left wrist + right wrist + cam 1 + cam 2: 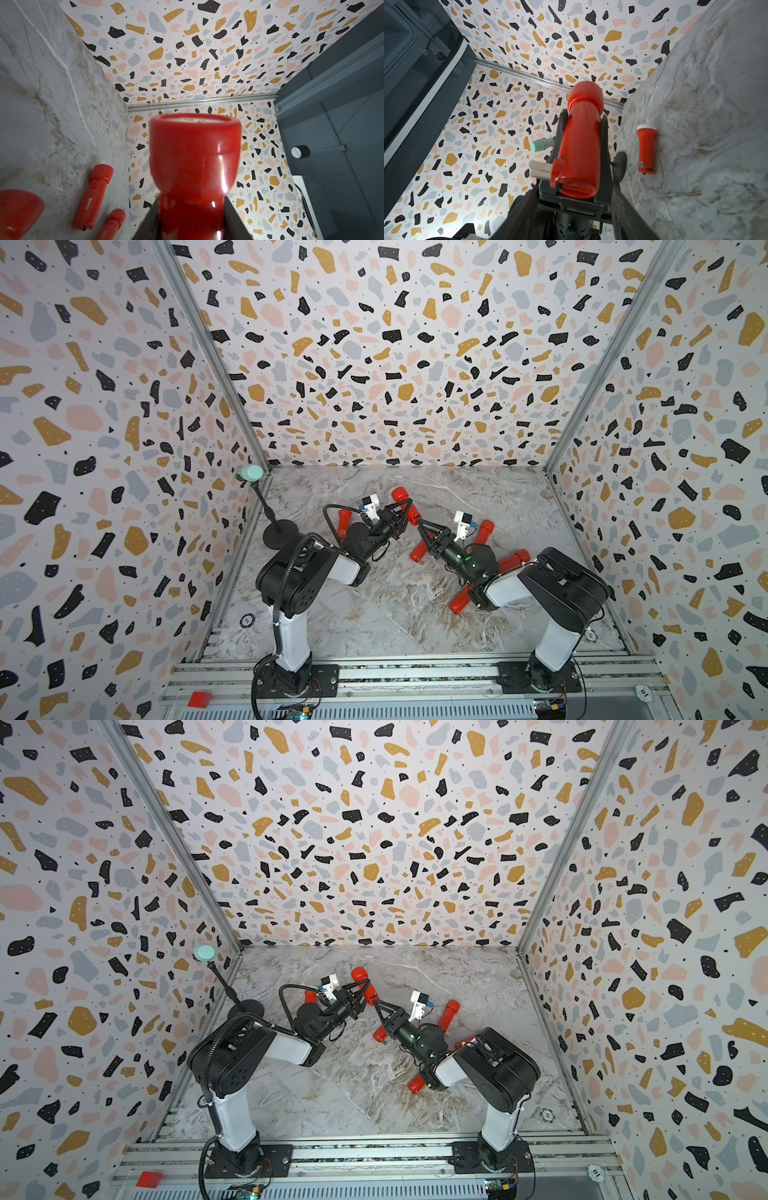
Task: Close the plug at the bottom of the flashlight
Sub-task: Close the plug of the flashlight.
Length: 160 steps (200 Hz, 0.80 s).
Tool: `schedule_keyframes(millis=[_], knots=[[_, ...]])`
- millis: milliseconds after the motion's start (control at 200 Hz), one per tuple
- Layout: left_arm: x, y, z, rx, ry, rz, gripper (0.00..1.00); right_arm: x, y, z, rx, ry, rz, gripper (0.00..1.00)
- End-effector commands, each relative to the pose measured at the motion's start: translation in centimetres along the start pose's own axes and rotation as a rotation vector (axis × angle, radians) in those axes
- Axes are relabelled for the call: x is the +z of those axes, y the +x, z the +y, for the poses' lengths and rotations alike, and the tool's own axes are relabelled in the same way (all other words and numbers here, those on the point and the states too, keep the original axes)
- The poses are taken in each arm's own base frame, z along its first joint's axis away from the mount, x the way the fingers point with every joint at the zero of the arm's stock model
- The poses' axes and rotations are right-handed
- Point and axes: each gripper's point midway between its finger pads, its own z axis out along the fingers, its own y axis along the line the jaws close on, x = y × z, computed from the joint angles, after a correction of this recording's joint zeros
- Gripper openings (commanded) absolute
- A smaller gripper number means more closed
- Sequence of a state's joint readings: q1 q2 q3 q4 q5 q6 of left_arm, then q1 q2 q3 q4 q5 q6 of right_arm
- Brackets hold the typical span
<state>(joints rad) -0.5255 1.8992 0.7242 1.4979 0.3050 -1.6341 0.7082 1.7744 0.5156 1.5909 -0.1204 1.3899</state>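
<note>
Flashlight (579,145) clamped in left pincer (409,509); right pincer (420,524) apart at its base; spare flashlights (484,531) lie around.

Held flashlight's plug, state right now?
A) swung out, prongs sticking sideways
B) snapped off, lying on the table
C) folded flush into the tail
A: in the right wrist view the plug juts sideways from the tail of the flashlight, which the left gripper clamps around its body.
</note>
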Motion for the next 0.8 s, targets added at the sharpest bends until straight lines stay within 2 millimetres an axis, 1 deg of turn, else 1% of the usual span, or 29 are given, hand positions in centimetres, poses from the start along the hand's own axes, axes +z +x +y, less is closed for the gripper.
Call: schedule_keyframes(millis=[0,531,796], knots=[[-0.24,0.00,-2.42,0.036,0.097,0.004,0.00,0.83,-0.45,2.10,-0.015,-0.071,-0.017,0.58],[-0.31,0.01,-2.46,0.032,0.103,0.003,0.00,0.99,-0.53,1.53,0.004,-0.074,-0.029,0.51],[-0.35,0.03,-2.61,0.024,0.111,0.005,0.00,1.01,-0.59,1.77,0.001,-0.083,-0.038,0.48]])
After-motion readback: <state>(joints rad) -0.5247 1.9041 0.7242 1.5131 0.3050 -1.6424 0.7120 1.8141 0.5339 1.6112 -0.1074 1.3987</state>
